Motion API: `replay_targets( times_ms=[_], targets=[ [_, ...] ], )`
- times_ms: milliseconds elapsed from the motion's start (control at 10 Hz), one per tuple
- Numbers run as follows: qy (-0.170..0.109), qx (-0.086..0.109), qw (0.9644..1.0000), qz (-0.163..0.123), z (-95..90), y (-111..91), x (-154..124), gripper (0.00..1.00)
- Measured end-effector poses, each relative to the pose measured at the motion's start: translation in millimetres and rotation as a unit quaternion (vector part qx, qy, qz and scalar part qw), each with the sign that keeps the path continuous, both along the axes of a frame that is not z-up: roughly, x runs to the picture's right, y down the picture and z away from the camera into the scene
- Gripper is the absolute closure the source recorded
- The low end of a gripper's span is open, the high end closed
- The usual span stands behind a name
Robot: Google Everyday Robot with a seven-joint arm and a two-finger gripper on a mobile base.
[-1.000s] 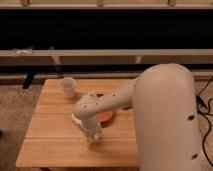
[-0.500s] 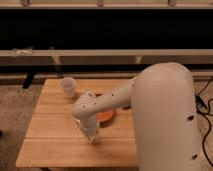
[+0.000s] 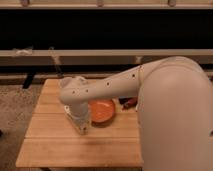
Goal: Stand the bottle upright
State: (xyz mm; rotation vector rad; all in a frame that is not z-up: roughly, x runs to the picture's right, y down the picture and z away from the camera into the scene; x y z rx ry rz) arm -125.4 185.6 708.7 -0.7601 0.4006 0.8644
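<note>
The gripper (image 3: 80, 124) hangs above the worktop (image 3: 50, 150) beside the orange bowl (image 3: 102, 111), fingers together. The bottle is hidden; they may hold nothing.

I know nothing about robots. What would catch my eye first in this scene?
The big white robot arm fills the right side and reaches left across a pale wooden slatted table. Its gripper points down, closed, raised above the tabletop just left of a shallow orange bowl near the table's middle. Whether the gripper holds anything cannot be told.
</note>
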Motion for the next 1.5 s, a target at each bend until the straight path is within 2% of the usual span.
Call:
replay_targets(
  times_ms=[200, 300, 500, 600, 700, 1000, 1200, 1500],
  targets=[
    [0.001, -0.003, 1.0, -0.006, -23.5, -24.9, -24.7, 1.0],
    [0.011, -0.015, 0.9998, -0.008, -35.0, -37.9, -36.1, 1.0],
    [0.028, -0.054, 0.9979, -0.024, -51.5, -55.7, -45.0, 1.0],
    [0.031, -0.078, 0.9956, -0.042, -57.3, -59.5, -49.2, 1.0],
    [0.032, -0.106, 0.9917, -0.065, -59.0, -60.1, -47.0, 1.0],
    [0.014, -0.149, 0.9851, -0.085, -66.3, -45.9, -37.5, 1.0],
    [0.015, -0.166, 0.9821, -0.088, -76.7, -33.3, -32.7, 1.0],
    [0.041, -0.176, 0.9804, -0.078, -100.4, -17.5, -12.8, 1.0]
  ],
)
